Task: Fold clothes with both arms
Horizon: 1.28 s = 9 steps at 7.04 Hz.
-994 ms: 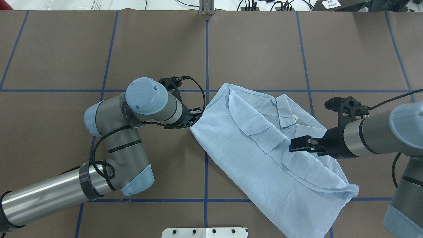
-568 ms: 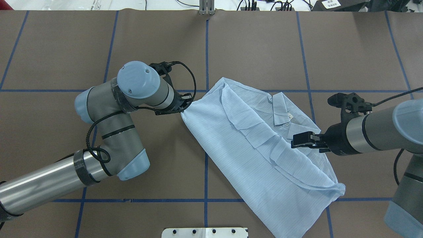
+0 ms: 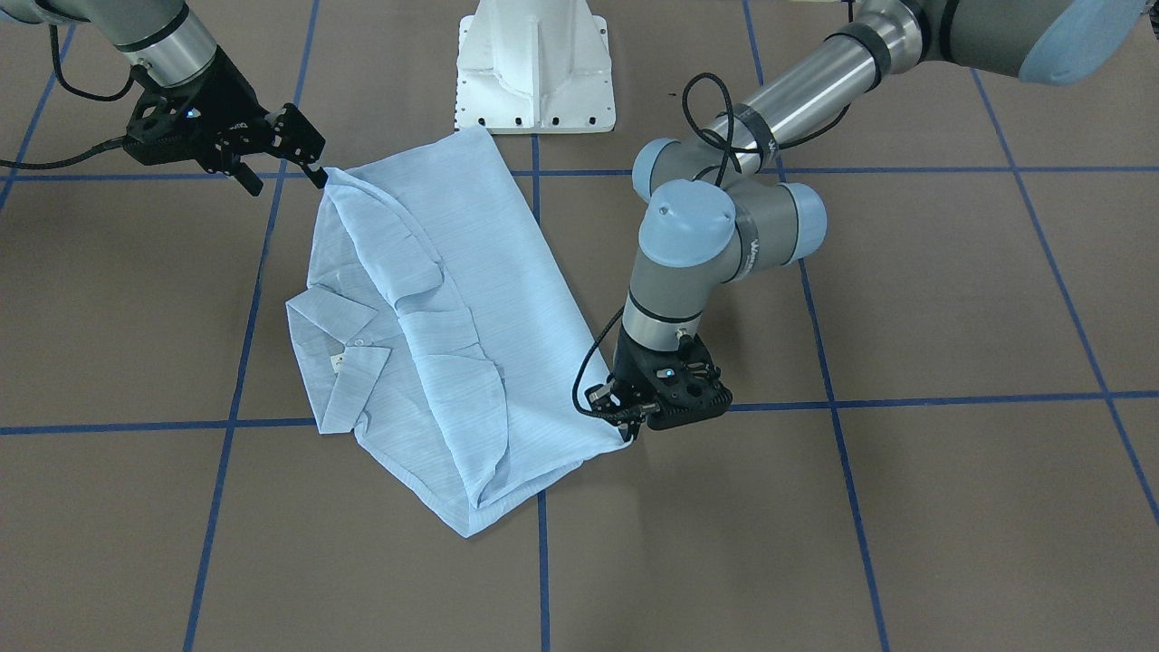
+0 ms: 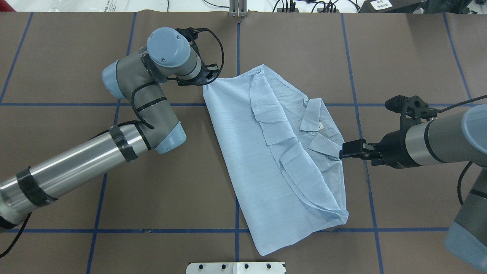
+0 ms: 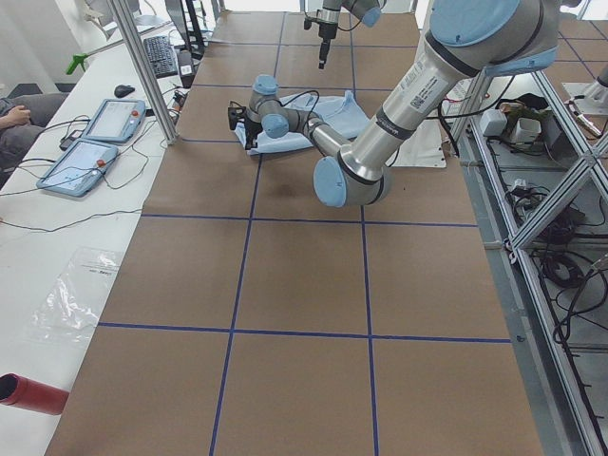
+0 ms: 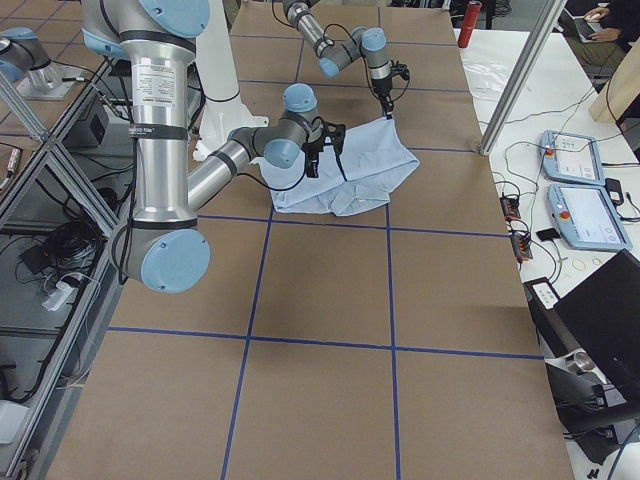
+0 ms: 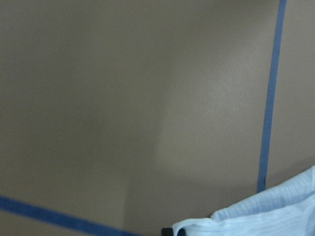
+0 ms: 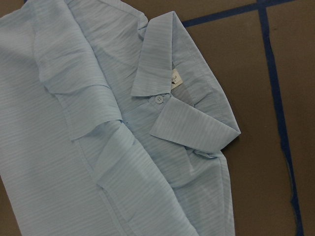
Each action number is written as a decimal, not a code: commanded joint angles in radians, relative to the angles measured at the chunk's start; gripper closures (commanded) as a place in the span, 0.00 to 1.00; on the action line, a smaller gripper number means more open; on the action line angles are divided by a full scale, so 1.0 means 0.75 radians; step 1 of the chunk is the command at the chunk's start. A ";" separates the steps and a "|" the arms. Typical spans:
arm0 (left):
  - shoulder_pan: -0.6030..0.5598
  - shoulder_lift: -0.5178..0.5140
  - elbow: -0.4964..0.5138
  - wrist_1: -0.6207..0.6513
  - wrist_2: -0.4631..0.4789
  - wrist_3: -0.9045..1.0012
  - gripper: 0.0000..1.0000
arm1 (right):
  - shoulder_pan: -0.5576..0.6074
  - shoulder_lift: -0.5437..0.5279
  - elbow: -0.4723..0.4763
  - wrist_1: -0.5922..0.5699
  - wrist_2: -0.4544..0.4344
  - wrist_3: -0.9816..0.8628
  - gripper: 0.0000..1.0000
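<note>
The shirt [image 4: 258,160] is lying partly folded and slanted across the middle of the table [image 4: 68,57], with its collar turned toward the table's right end. The left gripper [image 4: 208,80] is pinching the shirt's far corner, clamped on the cloth, probably to draw that panel straight. The right gripper [image 3: 285,179] is hanging beside the collar-side edge with jaws spread and nothing held, likely lining up its own hold.

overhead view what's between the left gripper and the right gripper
The light blue striped shirt lies between them, its collar toward the right gripper; the left gripper pinches its far corner. The overhead view shows it.
</note>
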 commanded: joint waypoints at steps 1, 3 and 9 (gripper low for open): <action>-0.054 -0.100 0.239 -0.166 0.107 0.104 1.00 | 0.014 0.012 -0.007 0.000 -0.004 0.002 0.00; -0.054 -0.153 0.411 -0.413 0.203 0.119 1.00 | 0.014 0.033 -0.024 0.000 -0.016 0.002 0.00; -0.054 -0.251 0.614 -0.537 0.312 0.152 1.00 | 0.006 0.137 -0.099 -0.004 -0.031 0.002 0.00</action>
